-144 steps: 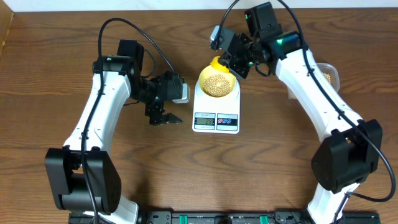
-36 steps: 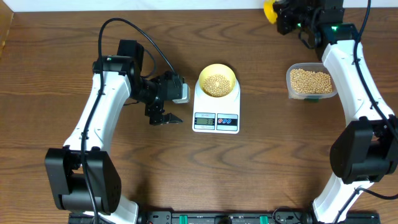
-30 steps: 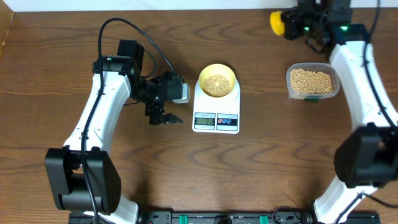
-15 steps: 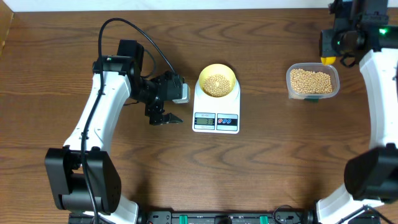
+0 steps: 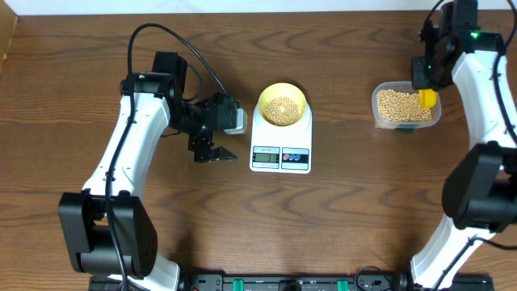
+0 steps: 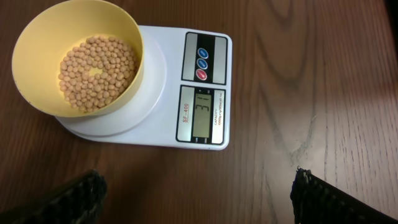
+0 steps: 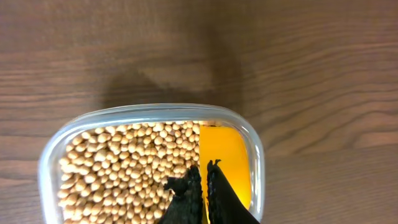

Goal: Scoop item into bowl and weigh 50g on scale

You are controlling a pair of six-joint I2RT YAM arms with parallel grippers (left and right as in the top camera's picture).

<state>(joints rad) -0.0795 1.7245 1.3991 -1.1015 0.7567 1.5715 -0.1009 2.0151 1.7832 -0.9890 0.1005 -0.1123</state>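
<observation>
- Two heaps of soybeans [image 6: 96, 71]: one in the pale-yellow round bowl [image 6: 134, 43] on the scale's platform, the other in a clear rounded-square plastic container [image 7: 46, 162].
- White scale [image 6: 205, 93] is printed "SF-400"; display digits unreadable; two blue buttons, one red.
- Brown wood-grain table [image 6: 311, 74].
- Left gripper [image 6: 196, 180] spread wide, near the scale.
- Right gripper [image 7: 203, 177] pinched on a yellow scoop [image 7: 227, 155] at the container's right side.

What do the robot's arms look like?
The left arm and the right arm are smooth white tubes with chunky black joints. Thin black cables loop along them. The left gripper and the right gripper are black, each with two pointy, rough-edged fingers. A tiny green light glows on the right arm.
</observation>
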